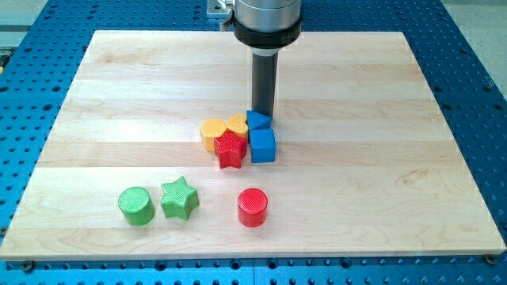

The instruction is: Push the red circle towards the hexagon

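The red circle (253, 207) sits low on the board, about at the centre from left to right. The yellow hexagon (213, 132) lies in a tight cluster at mid-board, up and to the left of the red circle. In that cluster are a yellow heart (237, 123), a red star (230, 149), a blue cube (262, 146) and a second blue block (257, 119). My tip (263, 113) stands just behind the cluster, at the top edge of the second blue block, far from the red circle.
A green circle (136, 205) and a green star (179, 198) sit at the lower left. The wooden board (119, 87) lies on a blue perforated table (483, 95).
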`<state>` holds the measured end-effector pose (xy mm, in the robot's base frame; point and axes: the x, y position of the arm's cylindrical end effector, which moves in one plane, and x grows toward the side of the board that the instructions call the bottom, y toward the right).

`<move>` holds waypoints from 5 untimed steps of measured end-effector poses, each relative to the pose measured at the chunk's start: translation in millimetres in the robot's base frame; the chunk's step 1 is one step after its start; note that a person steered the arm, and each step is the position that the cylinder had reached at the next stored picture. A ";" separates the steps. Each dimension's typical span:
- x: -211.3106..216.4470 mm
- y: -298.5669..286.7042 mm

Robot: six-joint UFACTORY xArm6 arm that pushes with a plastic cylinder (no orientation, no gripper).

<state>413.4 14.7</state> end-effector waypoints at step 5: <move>158.2 -23.0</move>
<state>571.6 -8.3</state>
